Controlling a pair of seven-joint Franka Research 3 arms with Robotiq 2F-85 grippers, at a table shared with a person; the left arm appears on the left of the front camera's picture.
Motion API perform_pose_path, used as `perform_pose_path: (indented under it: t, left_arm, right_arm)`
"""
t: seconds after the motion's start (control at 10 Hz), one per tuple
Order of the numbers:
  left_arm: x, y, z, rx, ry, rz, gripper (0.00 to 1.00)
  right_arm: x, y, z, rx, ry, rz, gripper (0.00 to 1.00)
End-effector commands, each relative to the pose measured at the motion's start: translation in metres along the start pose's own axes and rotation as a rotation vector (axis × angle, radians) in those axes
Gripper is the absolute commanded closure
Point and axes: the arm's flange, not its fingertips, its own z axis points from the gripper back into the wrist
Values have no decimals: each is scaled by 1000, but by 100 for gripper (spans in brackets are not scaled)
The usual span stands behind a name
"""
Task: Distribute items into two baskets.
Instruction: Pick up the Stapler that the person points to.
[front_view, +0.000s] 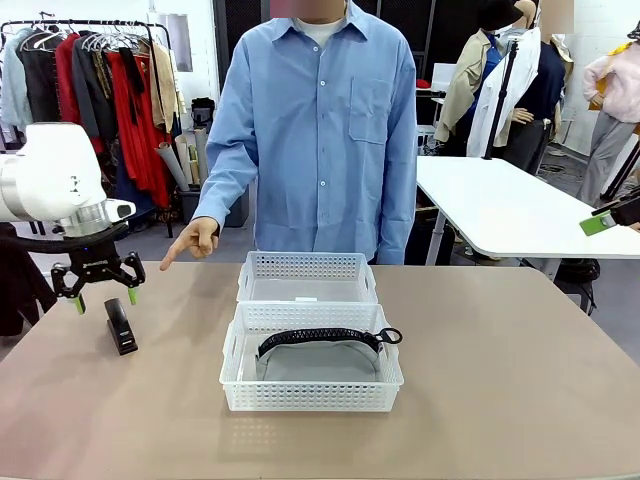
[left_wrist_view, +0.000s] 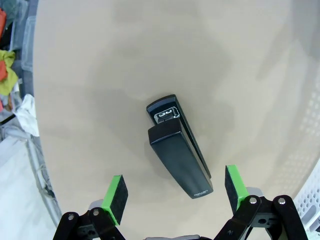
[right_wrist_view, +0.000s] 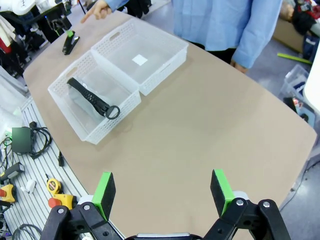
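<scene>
1. My gravest concern is the person's hand (front_view: 195, 240). It points down toward the table (front_view: 500, 380) near my left gripper (front_view: 105, 297), on the far side of it. If I lift and swing toward the baskets while that hand hangs there, my arm could strike it.
2. Next is a skewed grasp. My left gripper's jaws are spread wide with nothing pinched. In the wrist view the stapler (left_wrist_view: 177, 150) lies aslant across the gap, with one end close to one green pad. Closing from this angle could catch it corner to corner and spin it. It could also shove it along the table instead of clamping its long sides. I judge the wrist should turn before I descend.
3. A lesser risk is the stapler's smooth black shell. It could slide between my pads, and its hinged top could give under pressure, so it might drop on the way across.
4. Smaller again is choosing the wrong basket. The near basket (front_view: 310, 400) holds the pouch (front_view: 315, 362). The far basket (front_view: 307, 265) just behind it is bare apart from a small white label. Releasing over the near one would leave both items together.
5. The stapler lies on the table at my left side, below my left gripper. It is apart from both pads and well to the left of both baskets.
6. My right gripper (right_wrist_view: 161, 182) has its jaws spread and holds nothing. It hangs high over the table's right part, well apart from the stapler and baskets.
</scene>
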Motion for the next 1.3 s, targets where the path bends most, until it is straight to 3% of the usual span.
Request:
perform_pose_path:
  t: [0.0, 0.7, 1.0, 1.2]
  left_arm:
    - [0, -6, -7, 7, 14, 34, 0]
    - [0, -8, -36, -9, 55, 55, 0]
    - [3, -6, -44, -16, 69, 58, 13]
    - [5, -4, -50, -21, 84, 65, 28]
  right_arm:
    - [0, 0, -1, 5, -5, 4, 0]
    - [0, 0, -1, 5, -5, 4, 0]
    - [0, 0, -1, 5, -5, 4, 0]
    - [0, 0, -1, 5, -5, 4, 0]
